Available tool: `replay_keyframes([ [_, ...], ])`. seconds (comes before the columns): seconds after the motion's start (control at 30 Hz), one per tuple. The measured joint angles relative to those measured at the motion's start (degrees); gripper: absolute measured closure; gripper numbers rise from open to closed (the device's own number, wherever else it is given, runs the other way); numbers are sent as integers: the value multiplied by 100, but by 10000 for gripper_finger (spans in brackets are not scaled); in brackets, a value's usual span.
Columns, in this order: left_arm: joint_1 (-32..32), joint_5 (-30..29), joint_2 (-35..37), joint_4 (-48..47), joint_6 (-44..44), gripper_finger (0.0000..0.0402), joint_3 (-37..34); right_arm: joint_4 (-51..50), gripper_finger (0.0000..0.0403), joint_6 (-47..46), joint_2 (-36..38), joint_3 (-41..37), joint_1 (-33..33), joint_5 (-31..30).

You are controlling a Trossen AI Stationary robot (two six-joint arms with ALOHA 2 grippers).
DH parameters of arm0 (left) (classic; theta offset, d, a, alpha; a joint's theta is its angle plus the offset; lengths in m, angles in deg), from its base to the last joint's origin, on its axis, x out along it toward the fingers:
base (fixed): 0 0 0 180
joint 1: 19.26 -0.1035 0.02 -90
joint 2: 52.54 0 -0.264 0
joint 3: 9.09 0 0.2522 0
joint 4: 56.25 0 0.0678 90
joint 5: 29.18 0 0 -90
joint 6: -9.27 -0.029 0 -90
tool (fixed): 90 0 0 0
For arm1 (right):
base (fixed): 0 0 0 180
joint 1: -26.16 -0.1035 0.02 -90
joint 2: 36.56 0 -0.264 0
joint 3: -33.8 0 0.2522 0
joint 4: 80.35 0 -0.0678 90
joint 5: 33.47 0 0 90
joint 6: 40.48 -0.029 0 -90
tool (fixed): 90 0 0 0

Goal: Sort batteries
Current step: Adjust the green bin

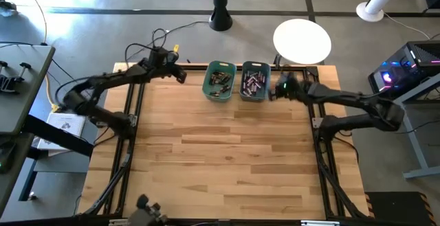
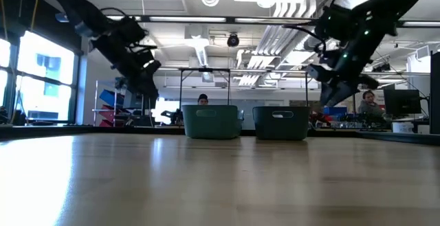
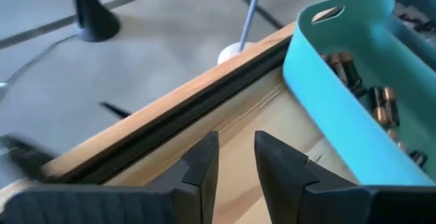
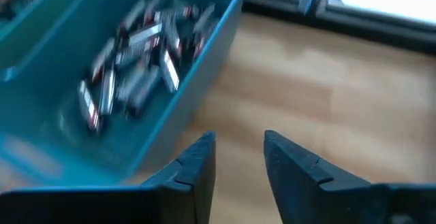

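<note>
Two bins stand side by side at the table's far middle: a green bin (image 1: 220, 82) and a teal bin (image 1: 254, 82). Copper-brown batteries (image 3: 381, 105) lie in the green one and silvery batteries (image 4: 136, 47) lie in the teal one. My left gripper (image 1: 180, 75) hovers left of the green bin near the far edge. Its fingers (image 3: 236, 146) are open with nothing between them. My right gripper (image 1: 280, 88) hovers just right of the teal bin, also open and empty (image 4: 240, 146). Both stand above the tabletop in the low view, the left gripper (image 2: 148, 82) and the right gripper (image 2: 330, 82).
A dark rail (image 3: 177, 125) runs along the table's far edge. Beyond it stand a black pole base (image 1: 220, 20) and a white round disc on a stand (image 1: 302, 40). Bare wood (image 1: 227, 164) stretches toward the near edge. People sit in the room behind (image 2: 368, 99).
</note>
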Motion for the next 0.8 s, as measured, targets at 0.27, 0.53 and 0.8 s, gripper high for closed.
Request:
replay_keyframes([
  [0.27,97,511,-1467,1743,534,341,-2,1499,348,838,-936,4,1778,1415],
  [0.53,158,738,-1755,1503,549,355,0,2934,399,950,-1932,4,1949,2263],
  [0.8,79,684,-1693,1423,580,358,-332,3834,402,972,-2465,7,1898,2691],
])
